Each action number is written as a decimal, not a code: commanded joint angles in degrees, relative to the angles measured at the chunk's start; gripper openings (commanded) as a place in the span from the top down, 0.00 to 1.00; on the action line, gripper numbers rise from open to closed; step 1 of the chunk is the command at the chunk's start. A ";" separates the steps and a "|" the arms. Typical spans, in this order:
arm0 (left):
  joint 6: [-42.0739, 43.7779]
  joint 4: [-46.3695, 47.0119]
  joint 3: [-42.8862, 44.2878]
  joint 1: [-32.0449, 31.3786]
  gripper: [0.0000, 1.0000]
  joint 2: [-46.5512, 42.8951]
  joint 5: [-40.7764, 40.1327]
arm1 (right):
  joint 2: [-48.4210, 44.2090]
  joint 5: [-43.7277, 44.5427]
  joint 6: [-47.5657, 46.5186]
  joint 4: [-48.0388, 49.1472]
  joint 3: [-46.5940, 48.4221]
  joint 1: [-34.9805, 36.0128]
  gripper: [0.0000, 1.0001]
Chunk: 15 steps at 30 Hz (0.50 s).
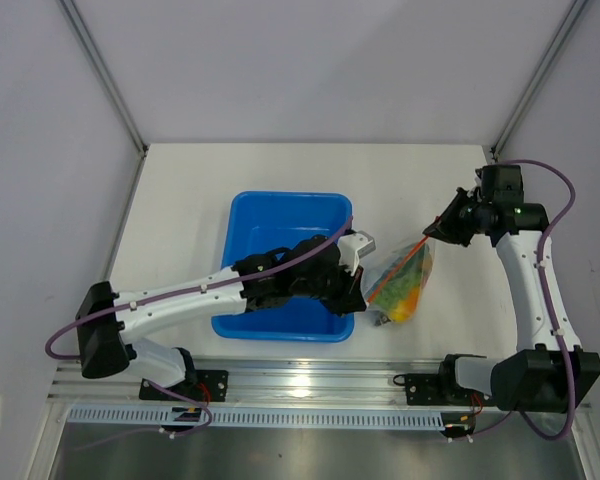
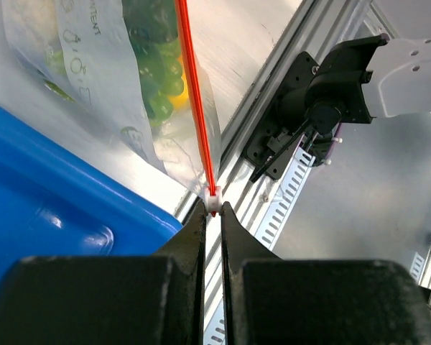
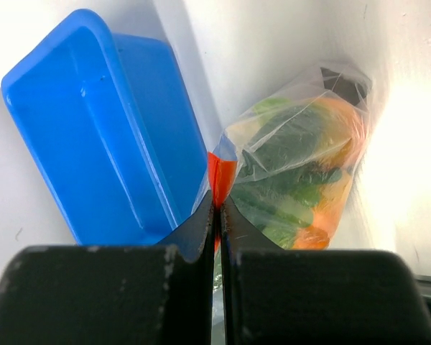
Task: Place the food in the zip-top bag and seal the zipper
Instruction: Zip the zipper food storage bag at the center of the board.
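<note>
The clear zip-top bag (image 1: 402,280) hangs between my two grippers, right of the blue tray. Green, yellow and orange toy food (image 3: 302,180) shows inside it. The orange-red zipper (image 1: 398,268) runs taut along its mouth. My left gripper (image 2: 213,206) is shut on the white slider (image 2: 214,200) at the zipper's near end. My right gripper (image 3: 218,203) is shut on the zipper's far end (image 3: 221,176). In the top view the left gripper (image 1: 362,262) is at the bag's left and the right gripper (image 1: 430,232) at its upper right.
The blue tray (image 1: 270,215) lies left of the bag, under my left arm; no food shows in it. The aluminium rail (image 1: 320,385) and arm bases run along the near table edge. White walls and corner posts bound the table.
</note>
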 commanded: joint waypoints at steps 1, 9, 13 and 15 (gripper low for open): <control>-1.30 -0.13 -1.43 -1.31 1.00 -3.89 0.72 | -0.01 1.89 -1.56 4.03 3.06 -1.21 1.00; -0.07 -0.12 0.06 -1.40 0.77 -2.49 -0.07 | -0.97 2.15 -1.48 3.76 2.01 -1.30 1.00; 0.54 -0.74 0.24 -1.40 0.38 -3.97 -4.55 | -1.59 3.03 -1.65 3.24 1.74 -1.56 1.00; 1.16 -1.52 0.59 -1.40 0.32 -5.11 -7.01 | -1.59 3.47 -1.65 3.15 1.92 -2.26 1.00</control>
